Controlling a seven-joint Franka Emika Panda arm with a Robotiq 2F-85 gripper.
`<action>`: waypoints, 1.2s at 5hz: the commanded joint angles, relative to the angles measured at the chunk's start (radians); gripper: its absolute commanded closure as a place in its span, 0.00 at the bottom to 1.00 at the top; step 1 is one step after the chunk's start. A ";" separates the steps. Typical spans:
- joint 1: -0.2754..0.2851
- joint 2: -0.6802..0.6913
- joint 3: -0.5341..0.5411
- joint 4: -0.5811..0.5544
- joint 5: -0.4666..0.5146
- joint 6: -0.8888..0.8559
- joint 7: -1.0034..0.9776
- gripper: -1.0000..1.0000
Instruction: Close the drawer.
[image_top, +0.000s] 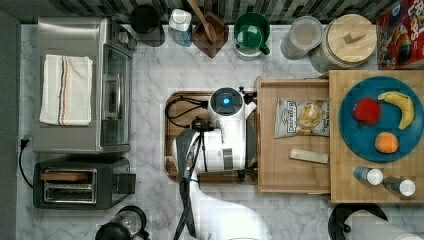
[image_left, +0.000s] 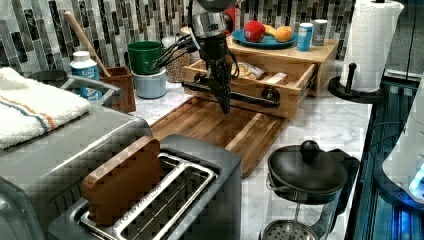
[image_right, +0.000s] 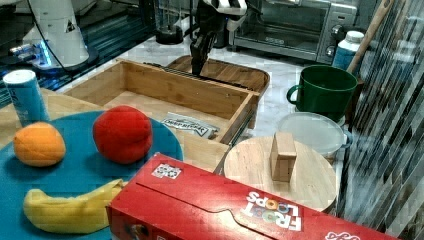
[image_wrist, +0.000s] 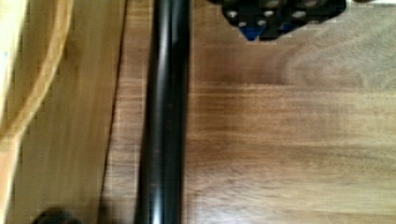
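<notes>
The drawer (image_top: 295, 175) is a shallow light-wood box, pulled out from under the butcher-block slab (image_top: 345, 185). It holds a chip bag (image_top: 302, 117) and a small wooden block (image_top: 308, 155). Its black bar handle (image_left: 250, 99) runs across the front and shows close up in the wrist view (image_wrist: 163, 112). My gripper (image_left: 225, 106) points down just in front of the handle, over the dark brown board (image_left: 215, 127). Its fingers are shut with nothing held, and they stand beside the bar, a small gap away (image_wrist: 261, 28). In the right view the gripper (image_right: 194, 67) hangs beyond the drawer's front wall (image_right: 175, 92).
A toaster (image_top: 80, 182) and a toaster oven (image_top: 80, 85) stand at the top view's left. A green mug (image_top: 251, 32), a utensil holder (image_top: 210, 32) and jars line the back wall. A black pot (image_left: 307, 170) and a paper towel roll (image_left: 372, 40) stand nearby.
</notes>
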 joint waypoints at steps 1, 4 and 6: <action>-0.119 -0.055 -0.086 0.084 -0.032 0.059 -0.267 1.00; -0.220 -0.032 -0.189 0.184 -0.051 0.017 -0.423 1.00; -0.309 0.039 -0.202 0.254 -0.034 0.097 -0.516 1.00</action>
